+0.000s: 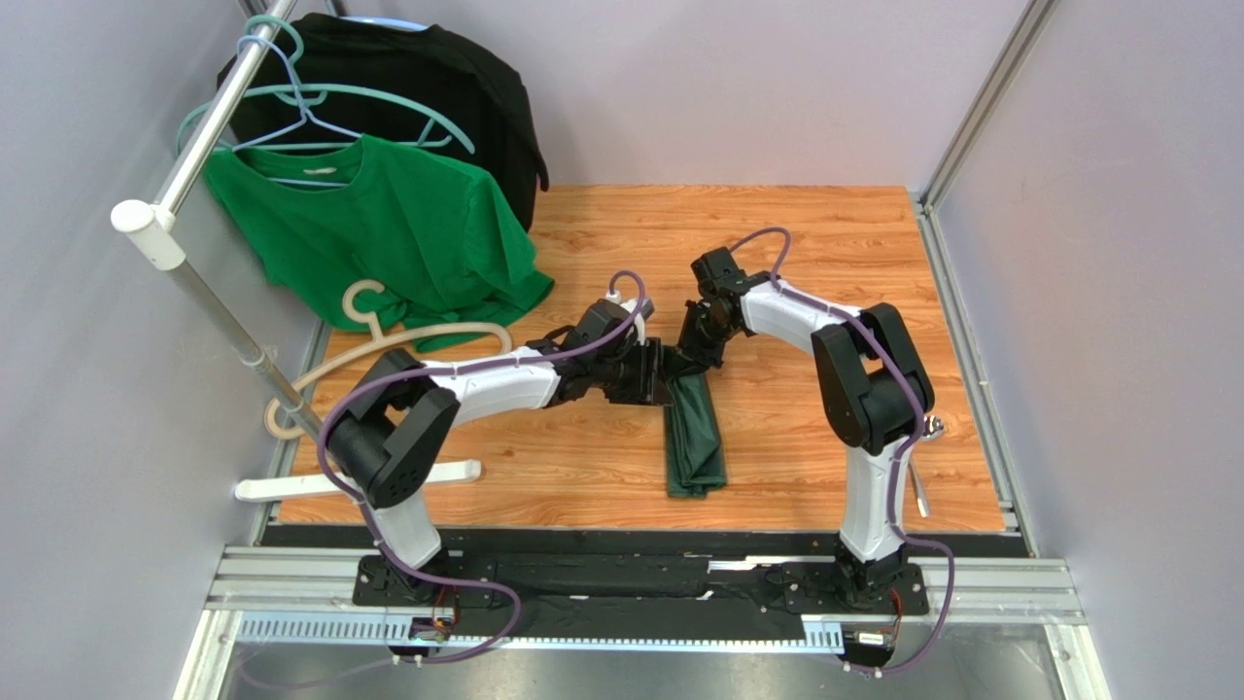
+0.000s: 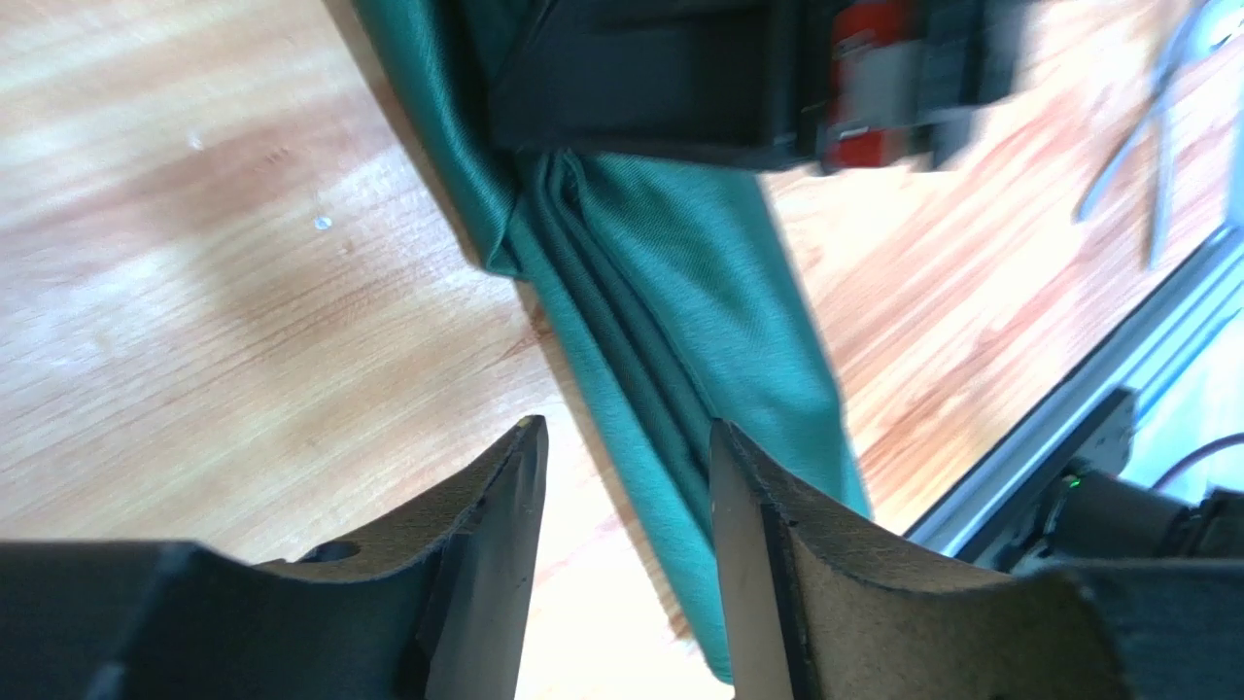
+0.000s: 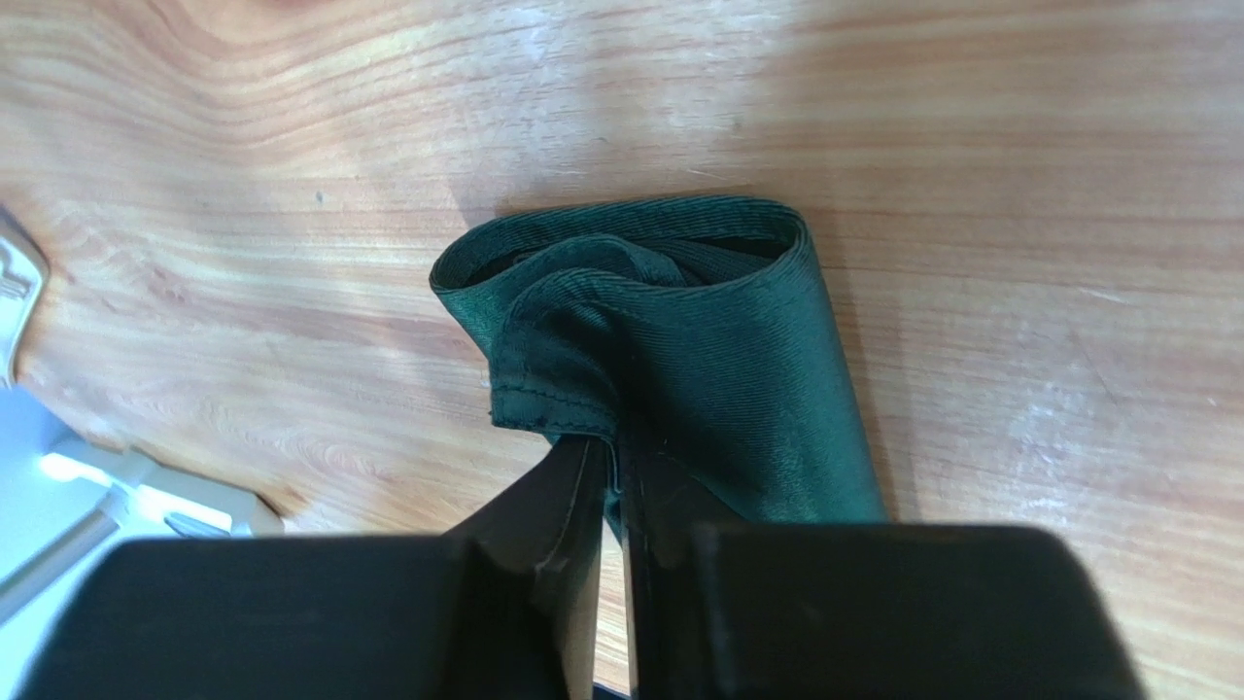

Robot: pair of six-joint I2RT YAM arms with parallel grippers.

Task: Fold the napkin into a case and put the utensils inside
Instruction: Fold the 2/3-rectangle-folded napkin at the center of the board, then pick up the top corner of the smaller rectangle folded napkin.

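Reading from the left, a bright green T-shirt and a black garment hang off a rail, well apart from the work. Next, the left gripper hovers just beside the napkin, its jaws spread with nothing between them; only wood and cloth show beyond the gap. The napkin lies in the middle of the table as a narrow, layered strip running toward the near edge, its far end curled up. There the right gripper has its fingers pressed nearly together on a hemmed fold of that end, pinching the cloth. Farther right, the utensils lie by the table's right edge, apart from the napkin and untouched. Judging by this, the folding step is close to finished and the case nearly formed, though its mouth looks bunched. The next move likely calls for laying that pinched end flat, then reaching right for the utensils.
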